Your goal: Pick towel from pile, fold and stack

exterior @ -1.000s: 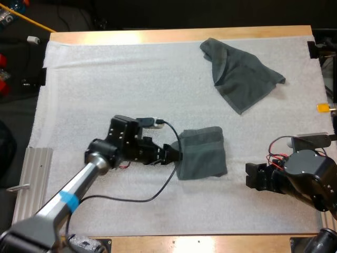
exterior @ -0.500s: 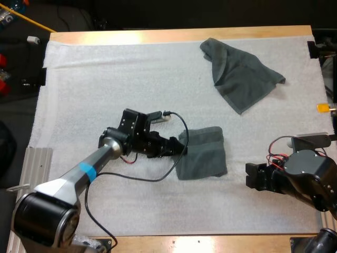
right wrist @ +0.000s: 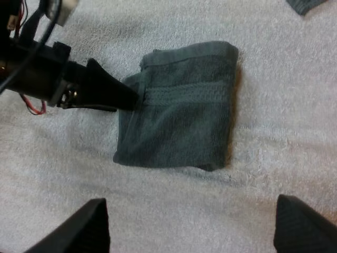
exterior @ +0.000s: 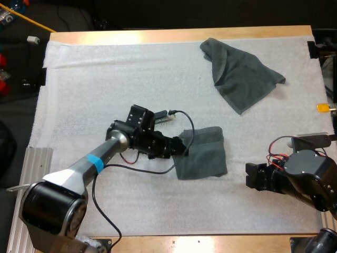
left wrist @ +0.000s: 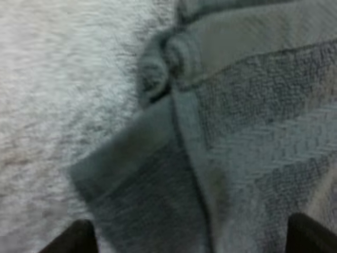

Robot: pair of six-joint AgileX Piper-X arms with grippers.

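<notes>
Room for moving lay wide on the white mat (exterior: pixel 105 79) left of the folded towel (exterior: pixel 205 155), which sat right of centre, nearly square, slightly skewed to the mat's edges. Our left gripper (exterior: pixel 183 149) met its left edge, fingers spread about a corner. Our right gripper (exterior: pixel 251 176) sat near its right side, fingers apart and empty, and the crumpled towel (exterior: pixel 239 74) lay well apart toward the far right corner.

wooden table (exterior: pixel 179 35); white mat (exterior: pixel 105 79) on it; folded towel (exterior: pixel 202 153) mid-mat; crumpled towel (exterior: pixel 239 74) far right
</notes>
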